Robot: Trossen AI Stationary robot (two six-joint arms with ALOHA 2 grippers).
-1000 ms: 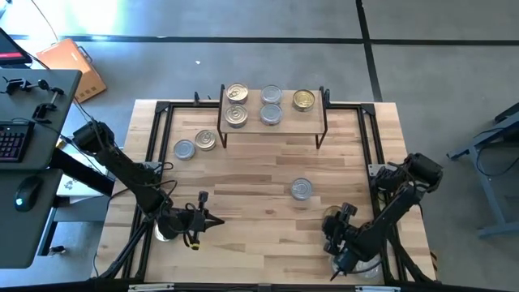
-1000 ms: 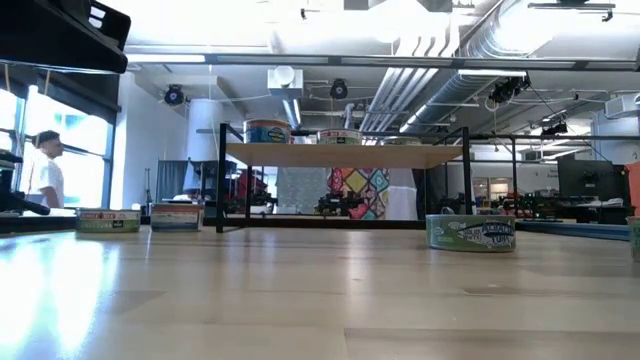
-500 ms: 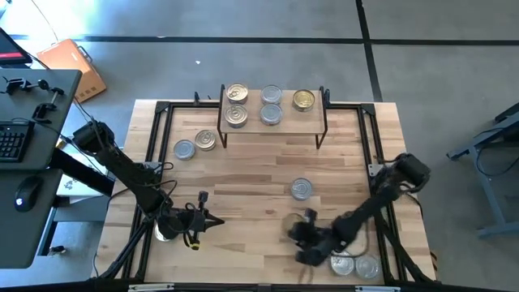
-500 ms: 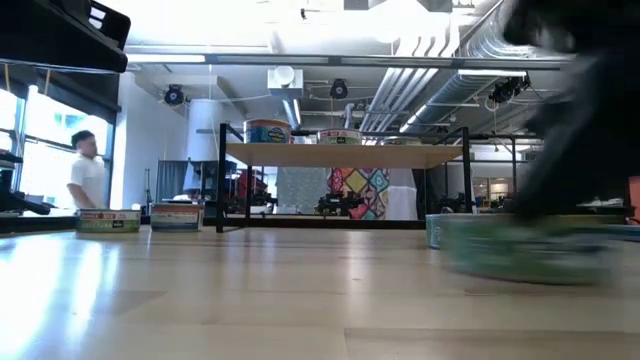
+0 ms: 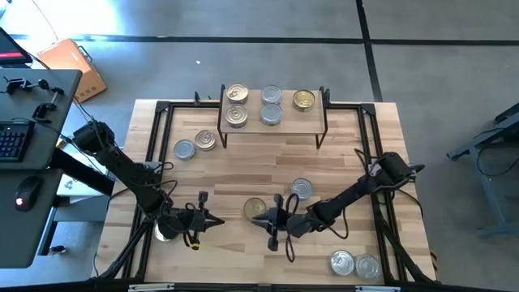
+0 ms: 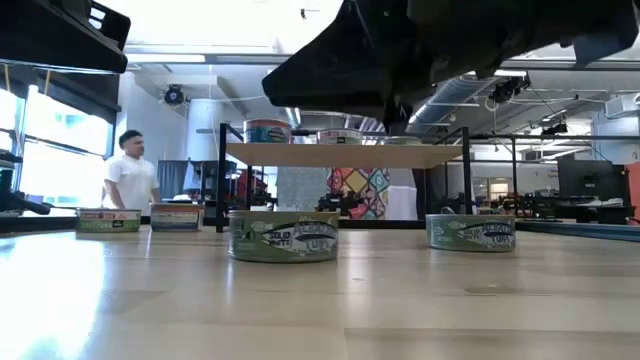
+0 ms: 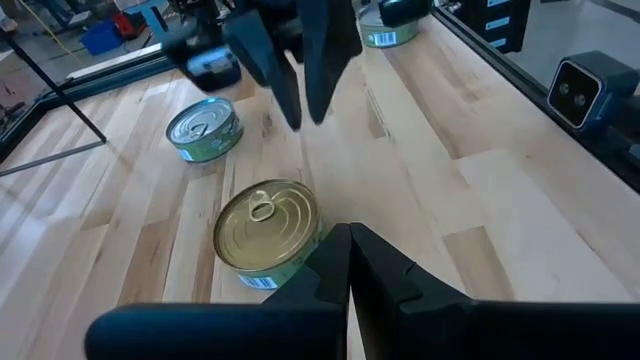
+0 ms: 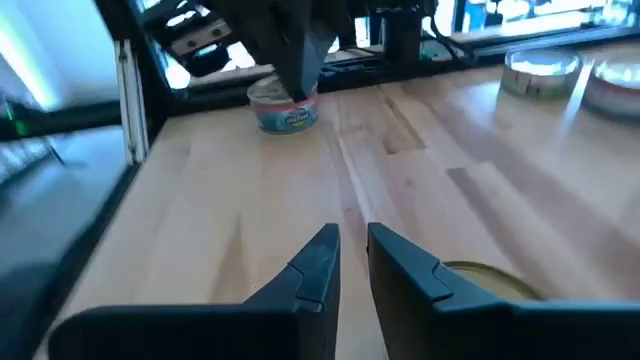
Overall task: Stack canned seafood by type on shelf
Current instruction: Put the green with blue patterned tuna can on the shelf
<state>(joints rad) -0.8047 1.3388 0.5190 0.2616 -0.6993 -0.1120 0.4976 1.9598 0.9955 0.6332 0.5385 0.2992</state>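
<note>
The right gripper (image 5: 272, 221), jaws nearly clenched on nothing, is hovering just beside a gold-lidded tin (image 5: 255, 208) lying flat, lid up, label reading "Solid White Albacore", while silver tin (image 5: 301, 189) and the shelf (image 5: 273, 122) are sitting beyond.

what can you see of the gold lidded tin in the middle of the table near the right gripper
The short round tin with a gold lid sits flat and upright on the butcher-block wooden table, near its front middle. Its metal lid carries a pull tab; its side wears a green and white printed label. The right gripper hangs just beside it, fingers nearly together and holding nothing, not touching it. A silver-lidded tin stands apart behind it.
</note>
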